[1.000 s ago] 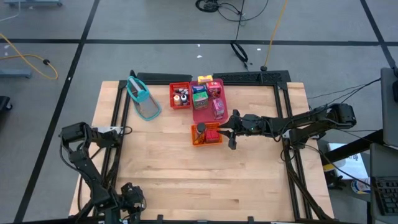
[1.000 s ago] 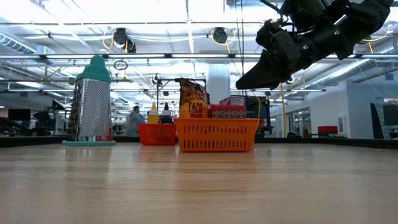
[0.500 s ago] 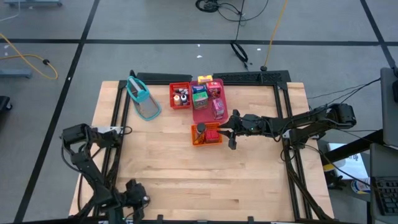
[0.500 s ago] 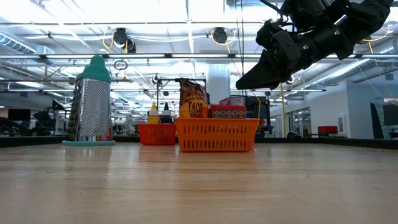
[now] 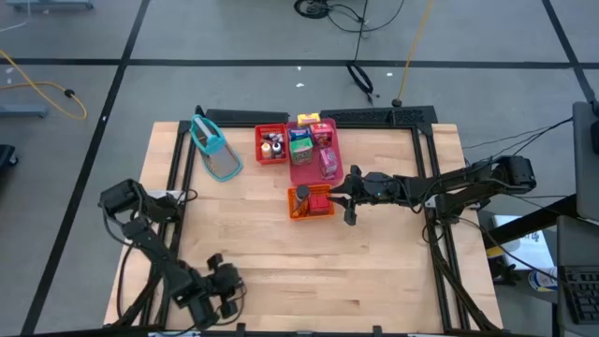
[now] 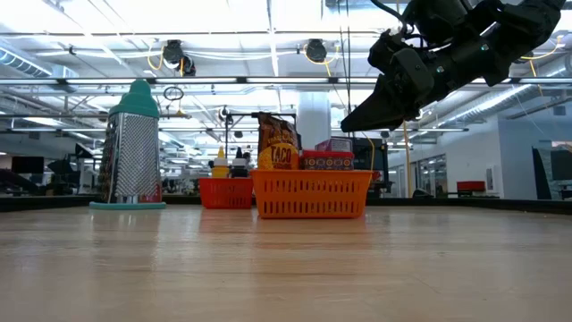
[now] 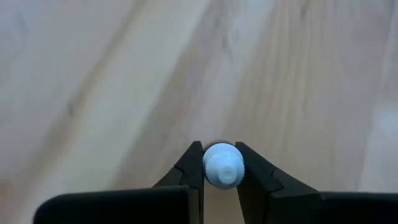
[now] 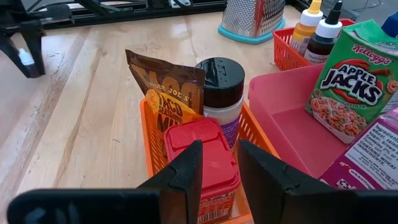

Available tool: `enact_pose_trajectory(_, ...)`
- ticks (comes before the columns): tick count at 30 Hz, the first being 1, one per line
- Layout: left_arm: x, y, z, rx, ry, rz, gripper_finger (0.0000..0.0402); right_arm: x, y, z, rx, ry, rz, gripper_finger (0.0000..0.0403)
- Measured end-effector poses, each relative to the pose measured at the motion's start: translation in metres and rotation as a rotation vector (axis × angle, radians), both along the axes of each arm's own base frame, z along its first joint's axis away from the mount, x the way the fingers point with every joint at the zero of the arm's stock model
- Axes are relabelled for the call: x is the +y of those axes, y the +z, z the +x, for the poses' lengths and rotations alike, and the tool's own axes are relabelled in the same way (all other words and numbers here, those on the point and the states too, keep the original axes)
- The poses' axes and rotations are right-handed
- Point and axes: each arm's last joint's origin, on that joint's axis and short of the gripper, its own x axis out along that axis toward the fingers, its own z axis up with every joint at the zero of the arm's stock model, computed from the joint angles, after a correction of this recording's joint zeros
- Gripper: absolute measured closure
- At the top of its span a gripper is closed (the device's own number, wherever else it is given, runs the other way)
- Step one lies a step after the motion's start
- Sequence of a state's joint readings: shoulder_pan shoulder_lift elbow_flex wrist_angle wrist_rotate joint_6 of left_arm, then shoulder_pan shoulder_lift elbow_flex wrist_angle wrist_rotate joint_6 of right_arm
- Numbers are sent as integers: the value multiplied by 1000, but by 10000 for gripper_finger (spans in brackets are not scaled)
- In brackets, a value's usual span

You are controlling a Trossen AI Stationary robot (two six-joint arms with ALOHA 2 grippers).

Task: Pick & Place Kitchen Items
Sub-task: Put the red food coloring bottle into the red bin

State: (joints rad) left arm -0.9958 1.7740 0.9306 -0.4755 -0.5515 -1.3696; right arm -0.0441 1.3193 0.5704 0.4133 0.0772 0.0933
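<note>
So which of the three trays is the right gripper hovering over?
The orange tray, nearest the table's middle. The right gripper hangs open above the red-lidded box in it; the pink tray and the red tray sit farther back.

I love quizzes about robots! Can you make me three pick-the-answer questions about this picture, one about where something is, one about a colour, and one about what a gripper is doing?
1. Where is the brown snack packet?
A. In the orange tray
B. Flat on the bare table
C. Inside the grater

2. What colour is the tray under the Apple Jacks box?
A. Blue
B. Pink
C. Green

3. What is the left gripper doing?
A. Wide open over the trays
B. Shut on a small pale blue cap
C. Gripping the grater

Answers: 1 A, the packet stands upright in the orange tray beside a black-lidded jar. 2 B, the box stands in the pink tray. 3 B, the left wrist view shows both fingers pressed against the cap over bare wood, while the right gripper hangs open above the orange tray.
</note>
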Motion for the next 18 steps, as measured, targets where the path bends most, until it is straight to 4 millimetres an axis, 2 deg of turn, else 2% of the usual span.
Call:
enact_pose_trajectory(11,48,37,45,-38,-96,130,354,0,-1,-1,-1,1,0,310)
enact_pose_trajectory(18,88,59,67,-56,-109,209,354,1,-17,-14,-62,-4,7,310)
